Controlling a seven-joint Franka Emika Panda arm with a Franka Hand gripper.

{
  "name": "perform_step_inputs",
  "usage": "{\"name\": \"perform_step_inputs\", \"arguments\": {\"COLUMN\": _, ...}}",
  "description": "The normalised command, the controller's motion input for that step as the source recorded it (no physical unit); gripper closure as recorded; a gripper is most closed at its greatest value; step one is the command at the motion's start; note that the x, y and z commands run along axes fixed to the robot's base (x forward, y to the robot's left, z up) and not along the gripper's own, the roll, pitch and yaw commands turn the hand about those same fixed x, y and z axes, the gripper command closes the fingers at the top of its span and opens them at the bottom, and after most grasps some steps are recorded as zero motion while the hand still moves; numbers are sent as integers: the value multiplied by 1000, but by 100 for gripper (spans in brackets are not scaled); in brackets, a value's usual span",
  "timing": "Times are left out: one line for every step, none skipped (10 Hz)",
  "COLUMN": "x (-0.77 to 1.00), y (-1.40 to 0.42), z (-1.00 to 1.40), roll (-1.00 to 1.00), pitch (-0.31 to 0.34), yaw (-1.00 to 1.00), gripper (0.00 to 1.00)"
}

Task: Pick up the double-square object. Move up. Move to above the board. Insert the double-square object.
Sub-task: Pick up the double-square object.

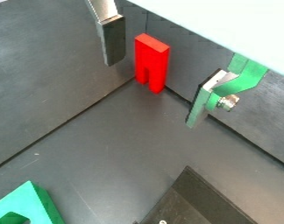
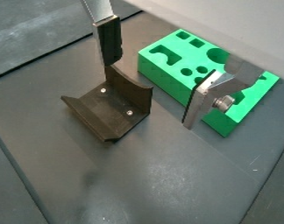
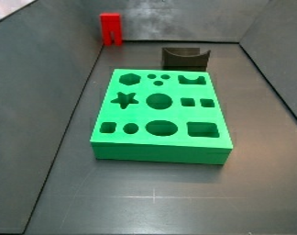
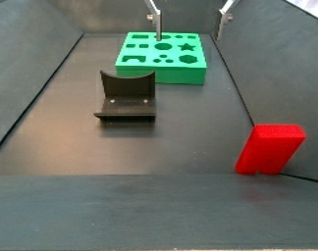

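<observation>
Red double-square object stands upright on the dark grey bench, legs down, slot at its base visible in a wrist view. In a side view it sits at the upper left of the frame, close to the back wall; in a side view it is large at the lower right. Nothing touches it.

Tool is spread wide, holding nothing. One silver finger with dark pad hangs just beside the red block; opposite finger is well apart on its other side, green mount behind it. Block lies between the two fingers in that wrist view but not gripped. Only the finger tips show at the top edge of a side view.

Dark grey U-shaped holder stands between the red block and the board, open side up, seen in both side views.

Green board lies flat mid-bench, cut-outs all unfilled: star, circles, oval, squares. Far end in a side view; a corner shows in a wrist view.
</observation>
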Motion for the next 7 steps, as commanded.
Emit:
{"name": "perform_step_inputs", "arguments": {"x": -26, "y": 14, "z": 0, "roll": 0, "pitch": 0, "yaw": 0, "gripper": 0}}
{"name": "perform_step_inputs", "arguments": {"x": -186, "y": 109, "z": 0, "roll": 0, "pitch": 0, "yaw": -31, "gripper": 0}}
{"name": "perform_step_inputs", "arguments": {"x": -326, "y": 509, "z": -74, "roll": -4, "pitch": -19, "yaw": 0, "gripper": 0}}
{"name": "perform_step_inputs", "arguments": {"x": -280, "y": 714, "z": -80, "roll": -37, "pitch": -6, "yaw": 0, "gripper": 0}}
{"name": "perform_step_inputs", "arguments": {"x": -177, "y": 851, "z": -49, "roll": -69, "pitch": 0, "yaw": 26, "gripper": 0}}
{"name": "perform_step_inputs", "arguments": {"x": -171, "y": 900, "z": -34, "roll": -89, "pitch": 0, "yaw": 34, "gripper": 0}}
{"name": "perform_step_inputs", "arguments": {"x": -146, "y": 911, "z": -26, "roll": -83, "pitch": 0, "yaw": 49, "gripper": 0}}
